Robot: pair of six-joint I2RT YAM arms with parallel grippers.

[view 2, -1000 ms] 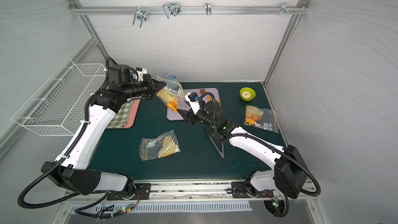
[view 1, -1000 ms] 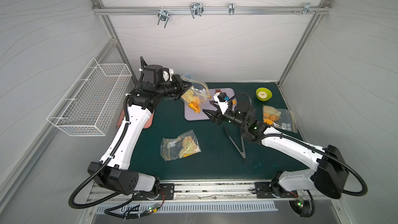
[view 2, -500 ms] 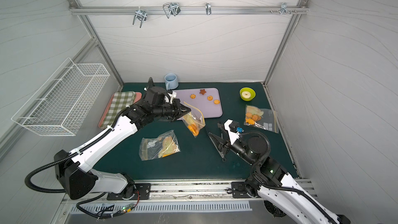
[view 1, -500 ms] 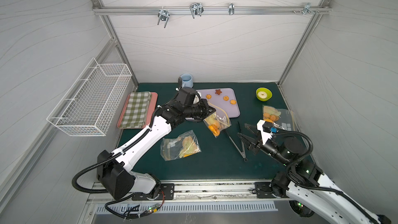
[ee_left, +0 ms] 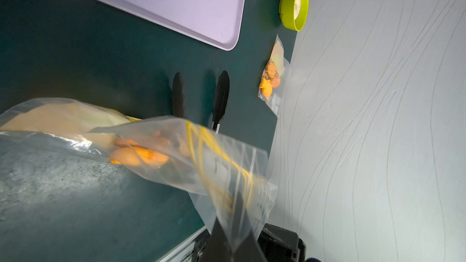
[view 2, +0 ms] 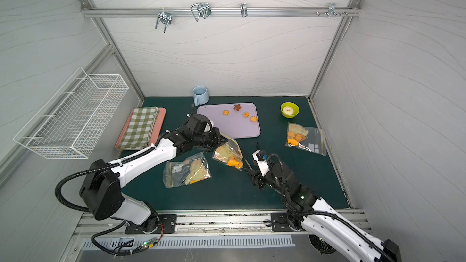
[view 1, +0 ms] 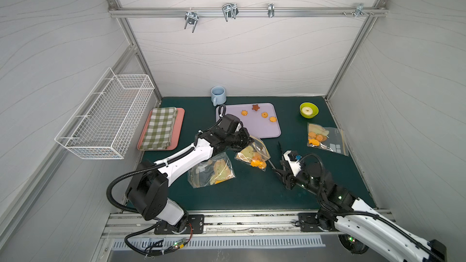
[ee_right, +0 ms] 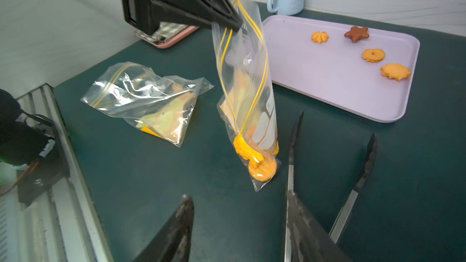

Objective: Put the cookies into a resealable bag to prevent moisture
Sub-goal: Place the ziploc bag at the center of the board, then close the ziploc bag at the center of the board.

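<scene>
Green mat (view 1: pixel 252 192): bag (ee_right: pixel 242 84) hangs pinched in left gripper (ee_right: pixel 233 22), cookies (ee_right: pixel 261 170) at bottom.

At the back of your dark green surface (view 1: pixel 252 192) stands a pale blue mug (view 1: pixel 218 94), just beside a lavender tray (view 1: pixel 254 129). On the left, a checked cloth (view 1: pixel 160 132) lies folded on a pink tray (view 1: pixel 180 119), near a white wire basket (view 1: pixel 106 119) on the wall. A lime bowl (view 1: pixel 301 111) holds a pale round piece (view 1: pixel 308 109). Black tongs (ee_right: pixel 365 167) lie spread mid-surface.

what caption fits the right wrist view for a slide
Left gripper pinches the top of a bag of cookies; tongs and tray nearby.
</scene>
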